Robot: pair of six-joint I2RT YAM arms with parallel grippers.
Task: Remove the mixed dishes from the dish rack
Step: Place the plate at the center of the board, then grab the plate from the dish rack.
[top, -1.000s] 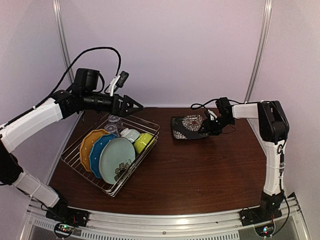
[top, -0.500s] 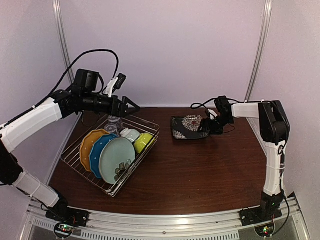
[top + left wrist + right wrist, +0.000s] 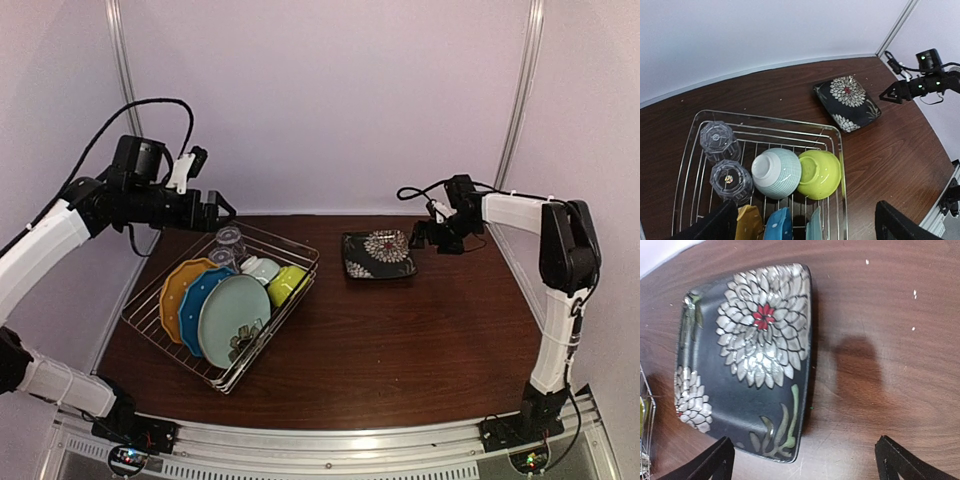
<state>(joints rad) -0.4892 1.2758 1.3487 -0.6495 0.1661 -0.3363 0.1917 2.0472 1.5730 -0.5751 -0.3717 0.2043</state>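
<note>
1. The left pincer (image 3: 222, 211) hangs spread above the far corner of the dish rack (image 3: 790, 125); two clear glasses (image 3: 720, 141) lie straight beneath it, apparently mouth-down.
2. Bowls (image 3: 777, 172) sit mid-rack; plates (image 3: 232, 315) stand edgewise at its near end.
3. Right of the rack, the dark patterned plate (image 3: 745, 365) lies flat on the desk (image 3: 400, 340); the right pincer (image 3: 420, 236), spread and empty, hovers beyond it.
4. Desk in front of the plate gives setting room.

Dish rack (image 3: 283, 318): top open, entry from above unobstructed. Inside, three upright plates (image 3: 235, 315) fill the near half; bowls (image 3: 776, 172) and glasses (image 3: 720, 140) crowd the far half. Right of the rack, bare table (image 3: 400, 340); dark plate (image 3: 378, 254) lies off its far corner.
</note>
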